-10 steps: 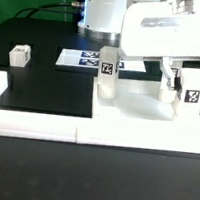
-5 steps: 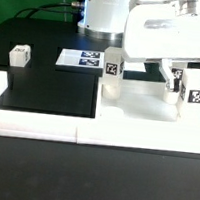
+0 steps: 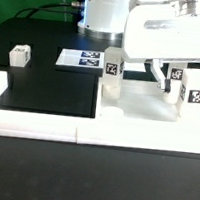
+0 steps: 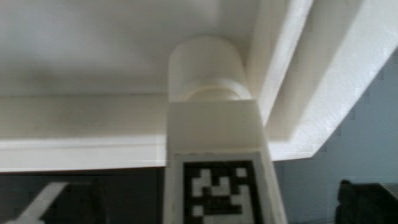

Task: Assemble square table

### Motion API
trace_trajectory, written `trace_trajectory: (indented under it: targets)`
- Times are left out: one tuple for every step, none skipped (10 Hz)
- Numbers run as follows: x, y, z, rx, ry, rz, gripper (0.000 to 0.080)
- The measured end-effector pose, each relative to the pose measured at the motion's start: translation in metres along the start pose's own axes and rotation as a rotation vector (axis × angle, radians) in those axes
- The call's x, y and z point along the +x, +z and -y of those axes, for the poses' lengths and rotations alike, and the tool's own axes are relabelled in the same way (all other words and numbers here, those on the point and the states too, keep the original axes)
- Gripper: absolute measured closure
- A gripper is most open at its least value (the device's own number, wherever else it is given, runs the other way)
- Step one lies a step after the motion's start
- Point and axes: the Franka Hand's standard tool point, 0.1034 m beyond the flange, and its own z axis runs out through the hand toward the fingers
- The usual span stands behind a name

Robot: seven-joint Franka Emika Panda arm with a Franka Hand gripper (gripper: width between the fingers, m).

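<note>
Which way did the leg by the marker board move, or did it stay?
Yes, a little: the leg slid toward the exterior view's right, away from the marker board.

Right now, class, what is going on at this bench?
The robot's claw stands open around an upright tagged leg at a corner of the white square plate, with gaps on both sides. Another leg stands upright at a different corner; one small leg sits apart, off the plate.

Leg (image 4: 214, 110) smooth matt white plastic; plate (image 3: 147, 113) same; tabletop (image 3: 49, 92) matt black.
</note>
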Motion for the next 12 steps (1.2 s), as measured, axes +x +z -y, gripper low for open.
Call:
trace_trajectory:
  targets:
    - [0.000,0.000,0.000,0.000,0.000,0.000,0.0150]
    - [0.000,0.000,0.000,0.000,0.000,0.000,0.0150]
    - [0.000,0.000,0.000,0.000,0.000,0.006,0.0150]
    - [0.004,-0.003,-0.001,0.010,0.003,0.062,0.0150]
    - [0.015,-0.010,-0.001,0.022,0.010,0.121,0.0150]
    - [0.020,-0.011,-0.004,0.022,0.014,0.126,0.0150]
    - [0.015,-0.008,-0.002,0.034,0.018,0.200,0.0150]
    - [0.014,-0.007,0.002,0.053,0.023,0.293,0.0150]
    - [0.017,-0.006,0.001,0.062,0.028,0.347,0.0150]
    - [0.014,-0.005,0.001,0.075,0.035,0.433,0.0150]
    - [0.015,-0.002,0.000,0.080,0.037,0.477,0.0150]
    - [0.012,0.000,-0.001,0.085,0.039,0.550,0.0150]
